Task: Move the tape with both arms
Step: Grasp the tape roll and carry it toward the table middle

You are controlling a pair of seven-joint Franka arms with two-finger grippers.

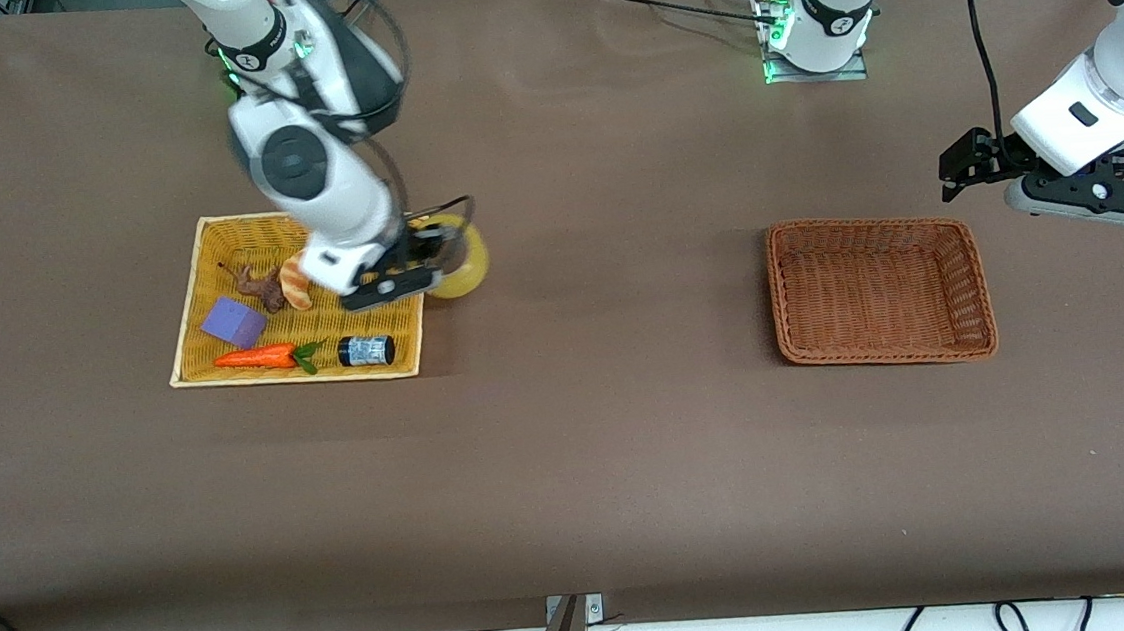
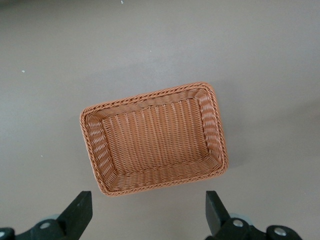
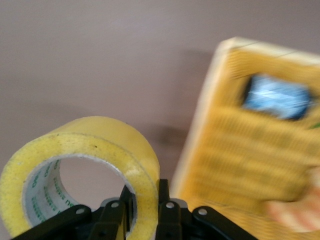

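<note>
The tape is a yellowish ring-shaped roll. My right gripper is shut on its wall and holds it in the air over the edge of the yellow basket. In the right wrist view the tape fills the lower part, with one finger inside the hole and one outside. My left gripper is open and empty, up in the air beside the brown basket at the left arm's end. In the left wrist view its fingers stand wide apart over the bare table by the brown basket.
The yellow basket holds a purple block, a toy carrot, a small dark jar, a croissant and a brown figure. The brown basket has nothing in it.
</note>
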